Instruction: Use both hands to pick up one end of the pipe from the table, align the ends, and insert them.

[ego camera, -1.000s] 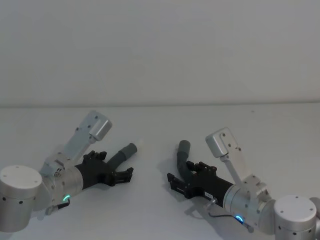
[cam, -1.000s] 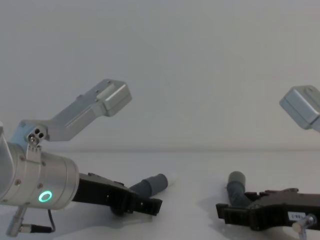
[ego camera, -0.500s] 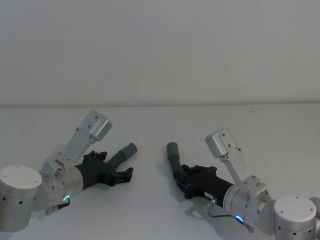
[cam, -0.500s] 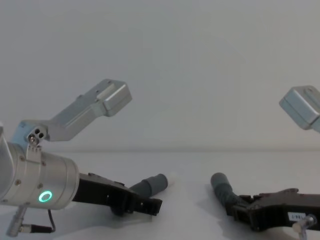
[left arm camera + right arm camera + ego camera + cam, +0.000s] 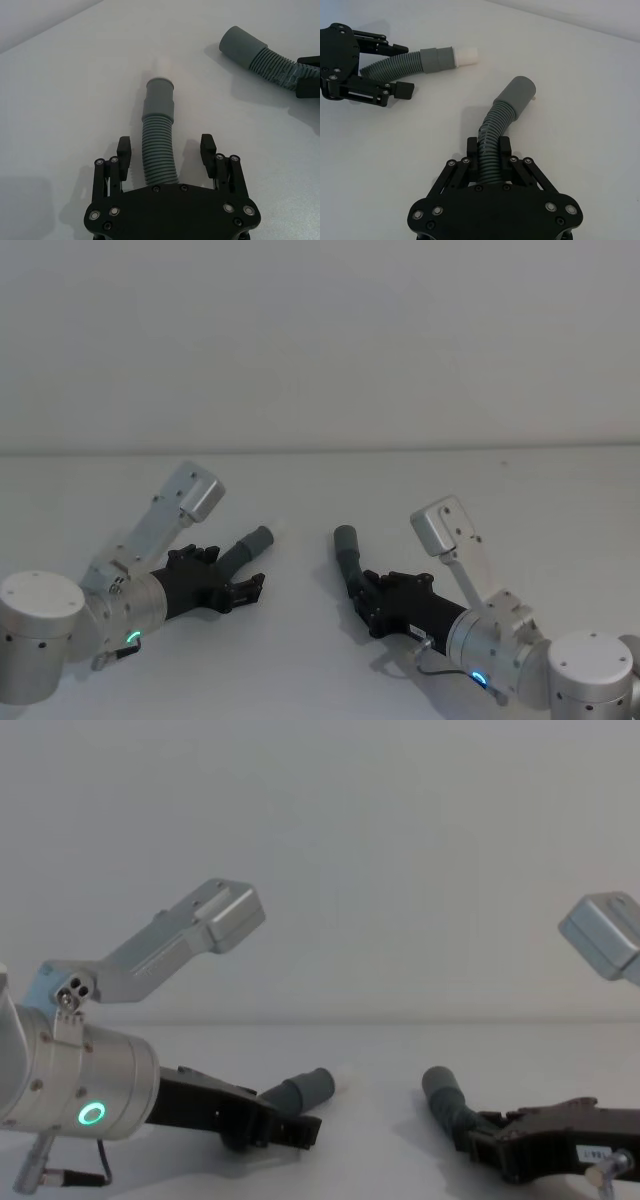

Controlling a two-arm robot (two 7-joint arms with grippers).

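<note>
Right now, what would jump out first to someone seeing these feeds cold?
The right claw is clamped on the ribbed hollow-cuffed pipe piece, right of centre over the white table. The left claw sits open around the white-tipped pipe piece, its fingers clear of the hose. The two cuffs angle toward each other with a gap between them.

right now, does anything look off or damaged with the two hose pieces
Nothing damaged or spilled. One mismatch: the right pincer is shut on its hose piece, while the left pincer is open, fingers either side of the white-tipped piece without touching it. The white tip and hollow cuff are apart.
</note>
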